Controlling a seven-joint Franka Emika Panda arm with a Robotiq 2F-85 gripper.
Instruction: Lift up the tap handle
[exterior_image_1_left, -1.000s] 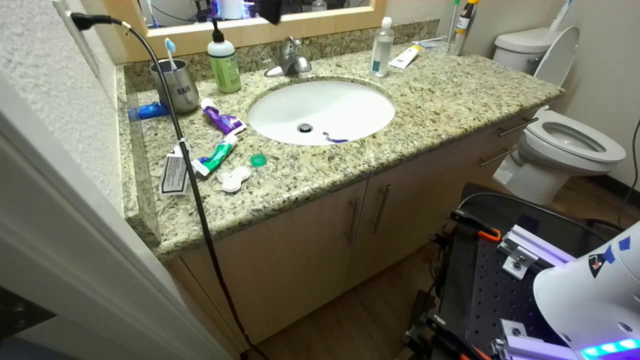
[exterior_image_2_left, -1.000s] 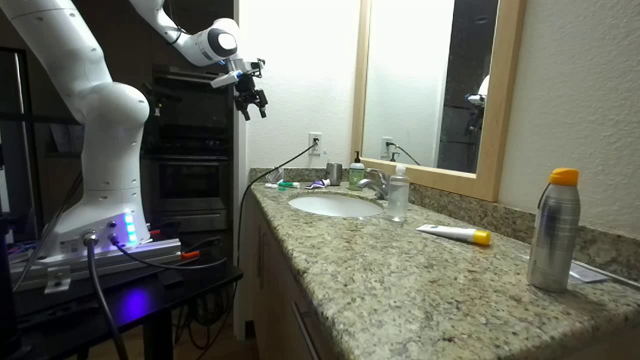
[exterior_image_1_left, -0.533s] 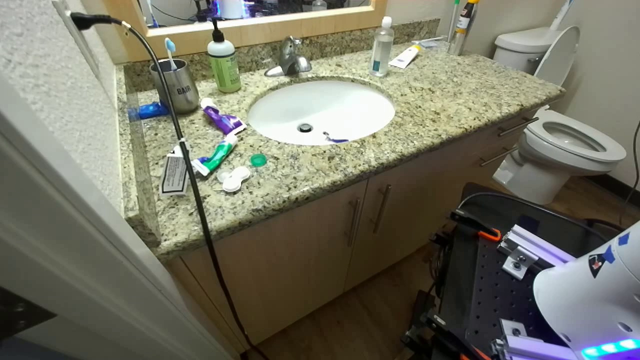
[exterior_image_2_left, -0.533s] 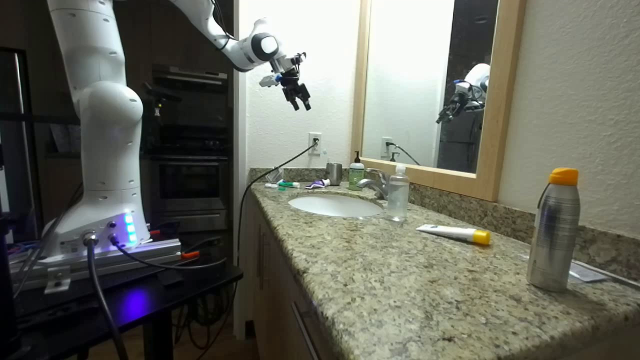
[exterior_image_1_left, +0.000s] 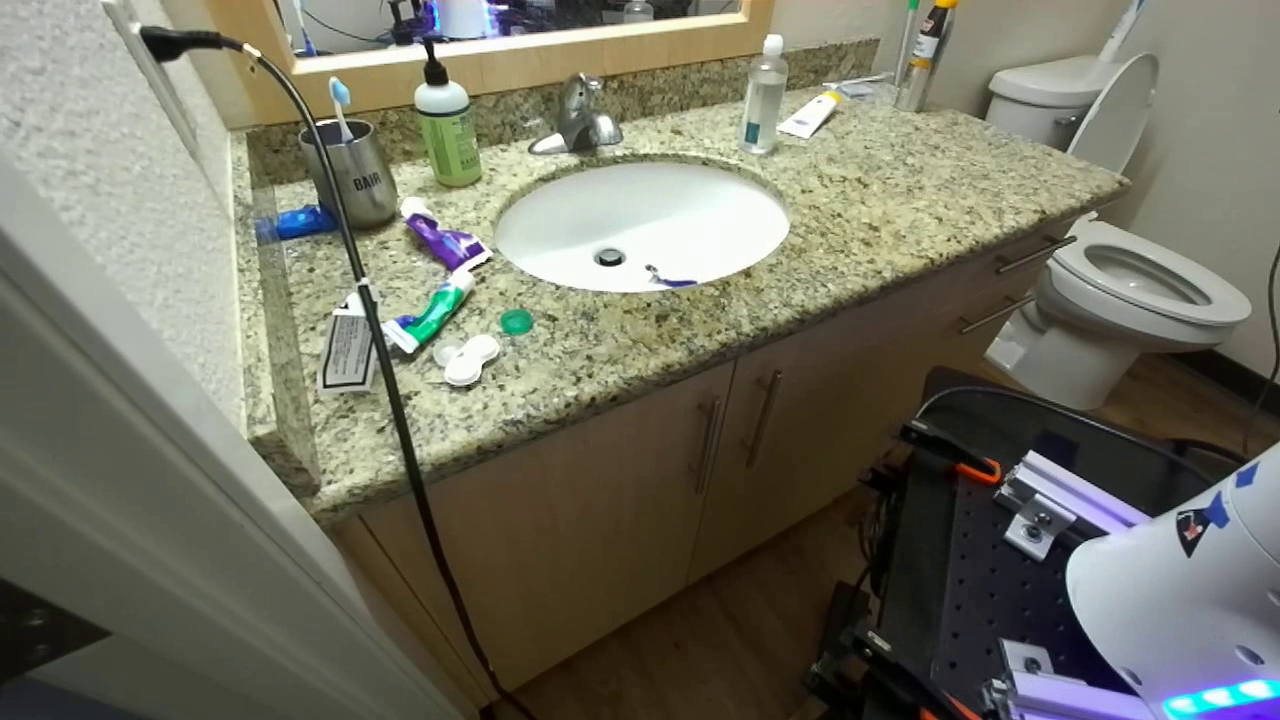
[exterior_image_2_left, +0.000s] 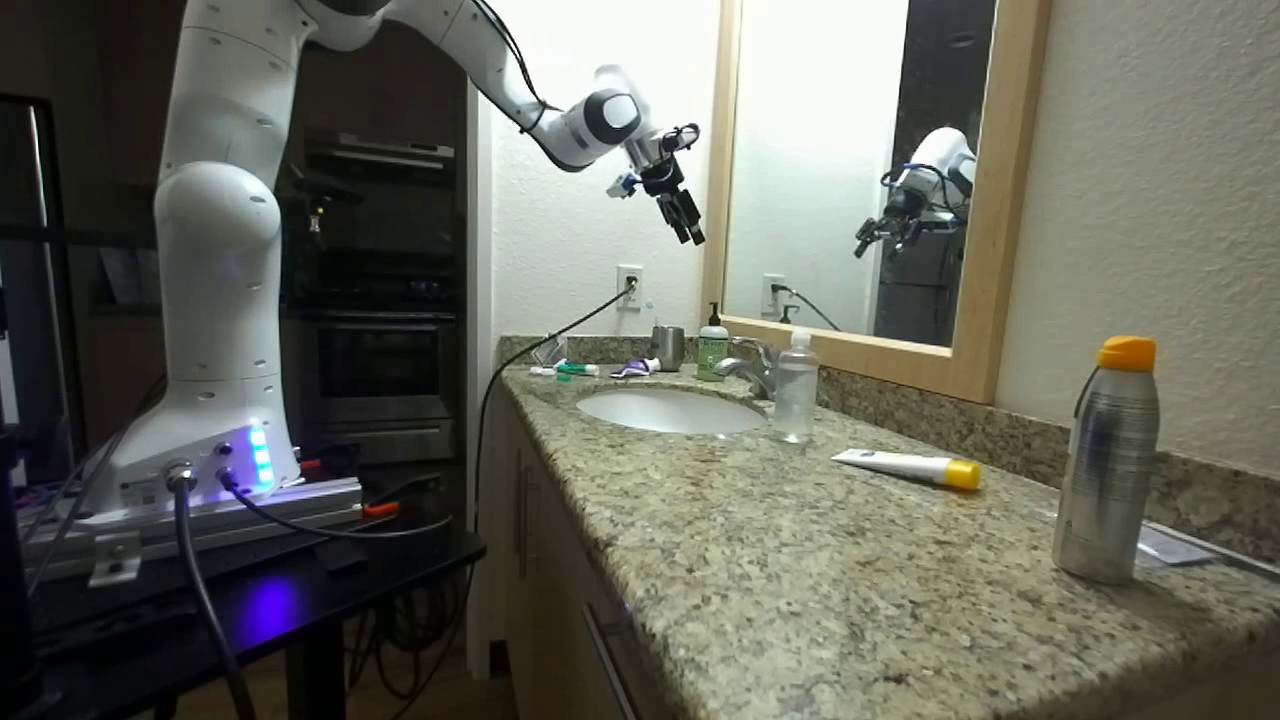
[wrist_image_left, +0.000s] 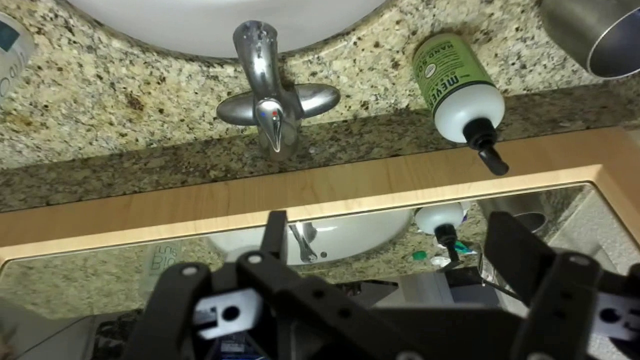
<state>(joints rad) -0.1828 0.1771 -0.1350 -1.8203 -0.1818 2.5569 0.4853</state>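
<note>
The tap handle (wrist_image_left: 271, 122) is a short silvery lever with a red and a blue dot, on top of the chrome faucet (wrist_image_left: 257, 55) behind the white oval basin (wrist_image_left: 225, 20). The handle also shows in both exterior views (exterior_image_1_left: 588, 84) (exterior_image_2_left: 746, 342), and it looks lowered. My gripper (exterior_image_2_left: 690, 238) is in the air well above the counter, above and to the left of the faucet in that exterior view. In the wrist view its black fingers (wrist_image_left: 387, 227) are spread apart with nothing between them, and the handle lies beyond them at the upper left.
A green soap bottle (wrist_image_left: 452, 75) and a metal cup (exterior_image_1_left: 355, 175) stand on one side of the faucet. A clear bottle (exterior_image_1_left: 765, 100) stands on the other. The wood-framed mirror (wrist_image_left: 310, 195) rises behind the faucet. A black cable (exterior_image_1_left: 395, 390) hangs across the counter's end.
In an exterior view my arm has swung right, carrying the gripper toward the mirror and turning the wrist. A dark piece at the top of an exterior view has left the frame.
</note>
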